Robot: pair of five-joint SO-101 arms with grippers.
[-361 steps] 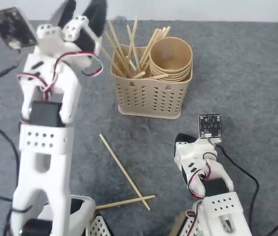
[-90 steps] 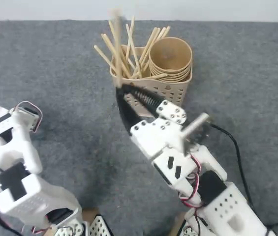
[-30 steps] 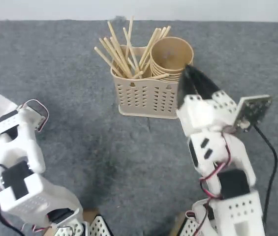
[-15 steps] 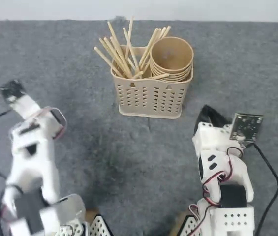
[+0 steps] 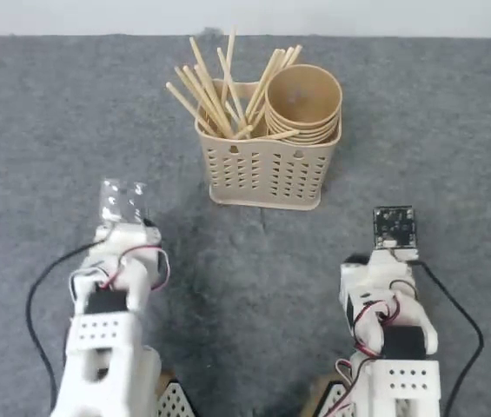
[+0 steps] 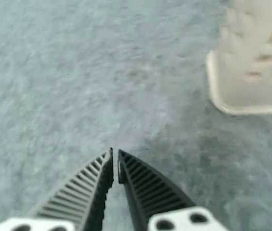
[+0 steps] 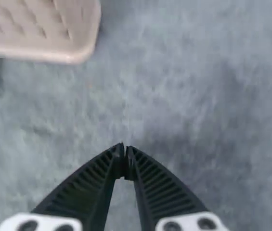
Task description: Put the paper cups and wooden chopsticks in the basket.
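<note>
The basket (image 5: 262, 174) sits on the grey, carpet-like worktop (image 5: 54, 113) and it's loaded. A nested stack of paper cups (image 5: 302, 102) fills its right side. A bunch of wooden chopsticks (image 5: 219, 82) stands tilted in its left side, tips fanning out above the rim, and a few lean over against the cups. Both arms are folded low, on the near side of the basket and well apart from it — left arm (image 5: 110, 287) off its left corner, right arm (image 5: 388, 300) off its right corner.

seeing one basket (image 5: 267, 174), one nested stack of paper cups (image 5: 302, 95), roughly five rims showing, about a dozen wooden chopsticks (image 5: 212, 91), two grippers: left gripper (image 6: 115, 159), right gripper (image 7: 124, 151).
</note>
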